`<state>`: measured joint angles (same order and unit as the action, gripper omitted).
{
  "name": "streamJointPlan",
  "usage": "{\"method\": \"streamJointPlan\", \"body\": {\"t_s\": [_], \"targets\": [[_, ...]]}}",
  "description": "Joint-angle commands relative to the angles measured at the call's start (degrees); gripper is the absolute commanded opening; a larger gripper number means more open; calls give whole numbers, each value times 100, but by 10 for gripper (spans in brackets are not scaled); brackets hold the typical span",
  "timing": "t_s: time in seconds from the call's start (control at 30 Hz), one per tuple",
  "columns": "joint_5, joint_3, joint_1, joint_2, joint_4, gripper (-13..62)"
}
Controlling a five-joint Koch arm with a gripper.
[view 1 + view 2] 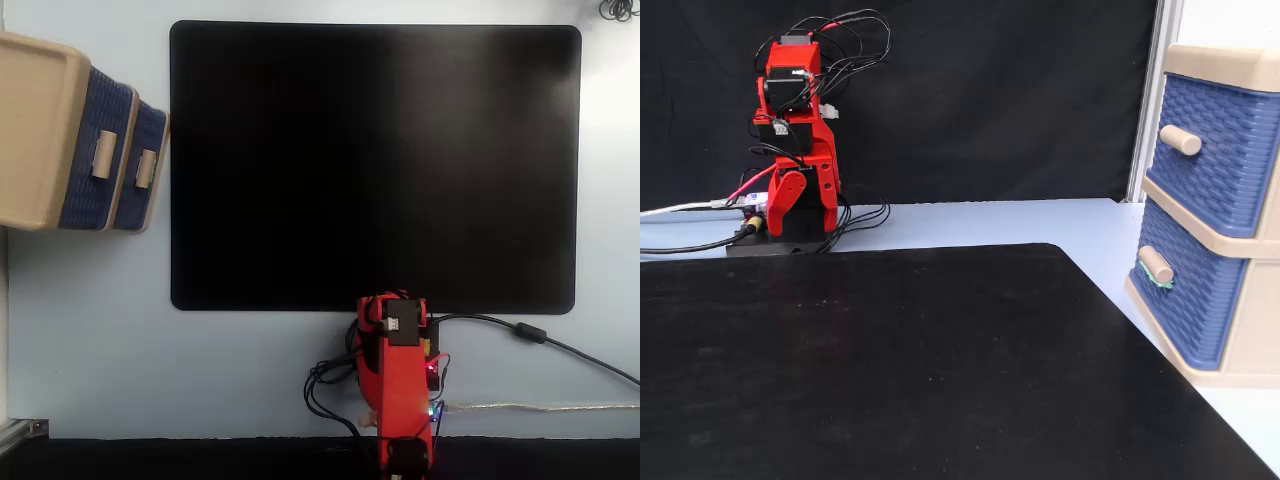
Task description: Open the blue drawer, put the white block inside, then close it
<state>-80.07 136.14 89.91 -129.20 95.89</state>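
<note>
The blue drawer (147, 168) is the smaller-looking front of the beige cabinet at the left of a fixed view; in the other fixed view it is the lower front (1185, 300) at the right. It stands shut, with its beige handle (1155, 264) sticking out. The white block shows in neither view. My red arm (397, 385) is folded over its base beyond the mat's edge, far from the cabinet. The gripper (776, 210) hangs tucked down against the base, and I cannot make out how its jaws stand.
A large black mat (375, 165) covers most of the light blue table. The larger-looking blue drawer front (100, 150) is also shut. Cables (520, 332) trail from the arm's base across the table. A black curtain (990, 100) hangs behind the arm.
</note>
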Motion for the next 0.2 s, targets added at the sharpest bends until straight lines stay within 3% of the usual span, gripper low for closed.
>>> {"method": "streamJointPlan", "body": {"t_s": [0.0, 0.17], "targets": [[-18, 281, 35, -527, 264, 346], [-18, 281, 35, -527, 264, 346]]}}
